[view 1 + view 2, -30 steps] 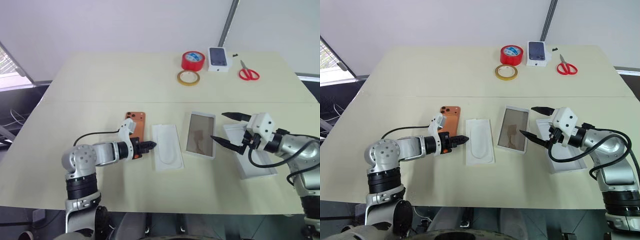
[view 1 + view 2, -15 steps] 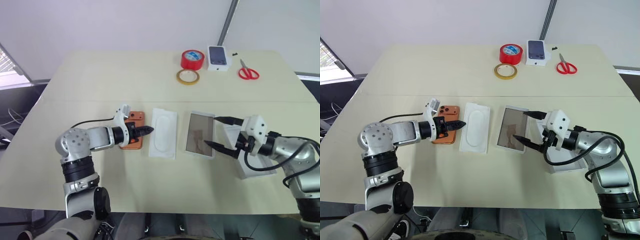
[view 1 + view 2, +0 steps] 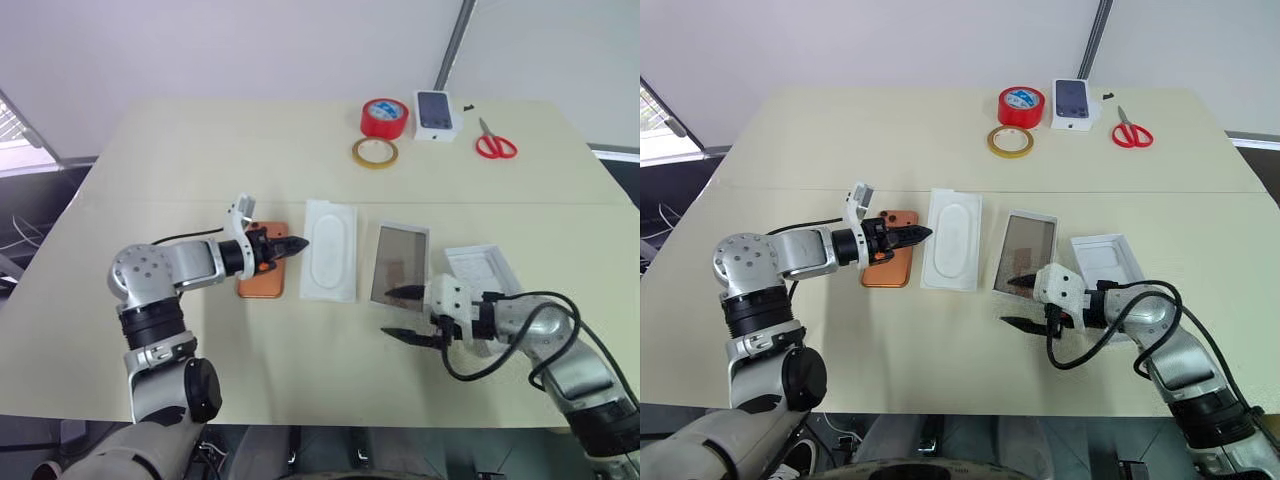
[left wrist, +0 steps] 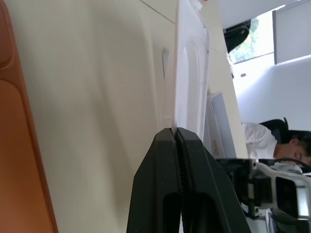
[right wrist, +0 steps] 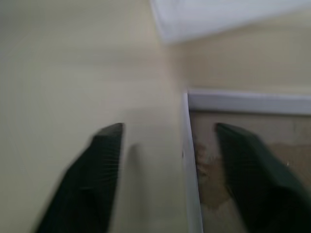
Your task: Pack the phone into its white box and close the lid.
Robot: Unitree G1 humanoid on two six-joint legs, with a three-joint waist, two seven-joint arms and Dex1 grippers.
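Note:
The orange phone (image 3: 262,270) lies flat on the table, partly under my left arm. Just right of it, held above the table, is a thin white insert (image 3: 330,250), a shallow tray with a phone-shaped recess. My left gripper (image 3: 300,244) is shut, with its tips pinching the insert's left edge (image 4: 189,73). A white-rimmed tray with a brownish inside (image 3: 401,262) sits right of the insert. My right gripper (image 3: 403,313) is open and straddles that tray's near corner (image 5: 194,160): one finger is over the table, the other over the brown inside. The plain white lid (image 3: 478,268) lies farther right, partly behind my right arm.
At the table's far side stand a red tape roll (image 3: 384,118), a yellowish tape ring (image 3: 376,153), a small white box with a phone picture (image 3: 436,112) and red scissors (image 3: 495,146). A seated person (image 4: 272,141) is beyond the table.
My right gripper has sunk and moved left to the brown-lined tray's near corner, and its jaws have narrowed. The left gripper went forward, and the white insert, held in it, is now up off the table.

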